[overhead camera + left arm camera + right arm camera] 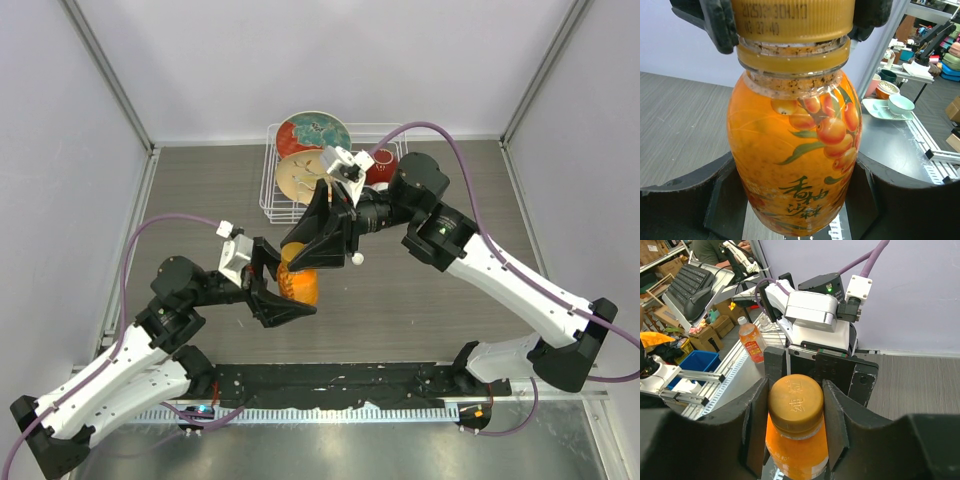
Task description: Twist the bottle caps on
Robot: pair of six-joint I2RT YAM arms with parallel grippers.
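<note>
Firstly, left gripper (290, 284): fingers were closed part-way around the belly of the orange bottle (795, 150), one on each side, holding it upright; its base was well clear of the table.
Orange bottle: it was held in the air well above mid-table, between the two arms. It was full of orange drink, so probably heavy for its size. The glossy printed wrap looked slippery. The body seemed stiff enough for a firm squeeze low down, where it was held.
Orange cap (795, 402): it sat on the bottle's neck, apparently level, its skirt just above the collar ring. It looked small, light and rigid, best taken by its sides. How far it was threaded could not be told.
Right gripper (795, 407): it hung over the bottle top, with its pads pinched on opposite sides of the cap and spread only by the cap's width.
Table (200, 190): grey wood-grain, flat and matte.
Dish rack (268, 190): white wire, at the far edge just behind the bottle, holding plates (312, 135) and a red bowl (382, 168). It was near the right wrist, so turning room looked tight there.
Walls (300, 60): pale, enclosing three sides.
</note>
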